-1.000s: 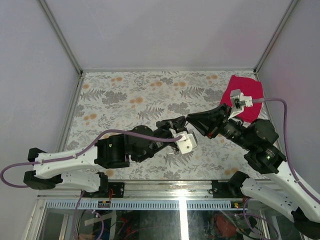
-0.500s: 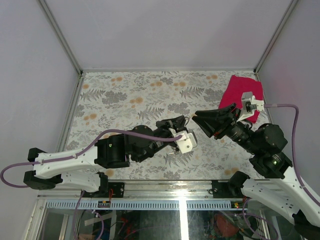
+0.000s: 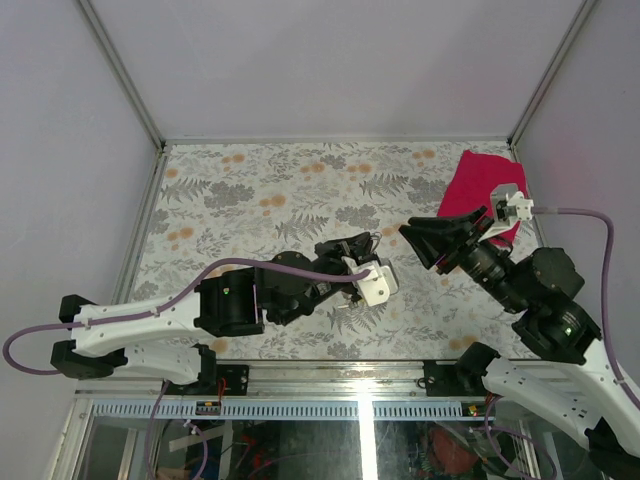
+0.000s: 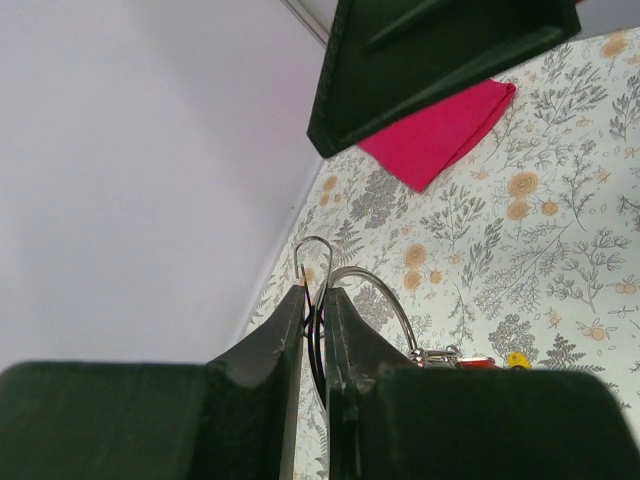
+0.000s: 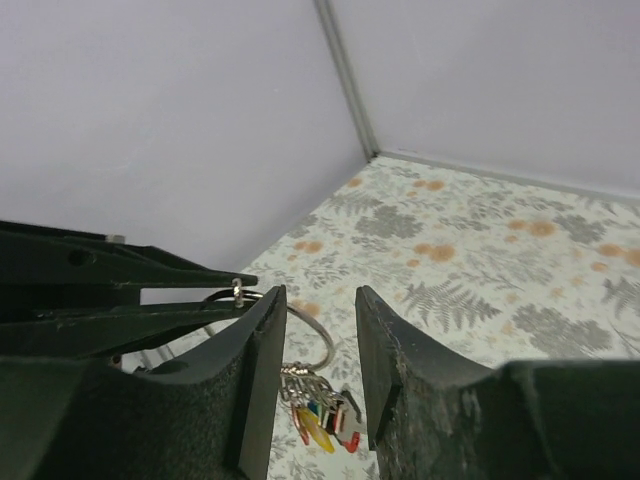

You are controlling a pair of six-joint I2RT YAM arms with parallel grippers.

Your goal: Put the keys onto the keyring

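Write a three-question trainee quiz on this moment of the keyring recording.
1. True or false: the right gripper is clamped on the keyring.
2. What does the left gripper grip? A) a loose key B) the keyring C) nothing
3. Where are the keys?

Key:
1. False. Its jaws stand open and hold nothing.
2. B.
3. Hanging in a bunch from the keyring.

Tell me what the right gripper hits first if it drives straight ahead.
Most likely the keyring, pinched in the left gripper just ahead of the right gripper, whose jaws are open, with the keys dangling below. Depth is hard to judge.
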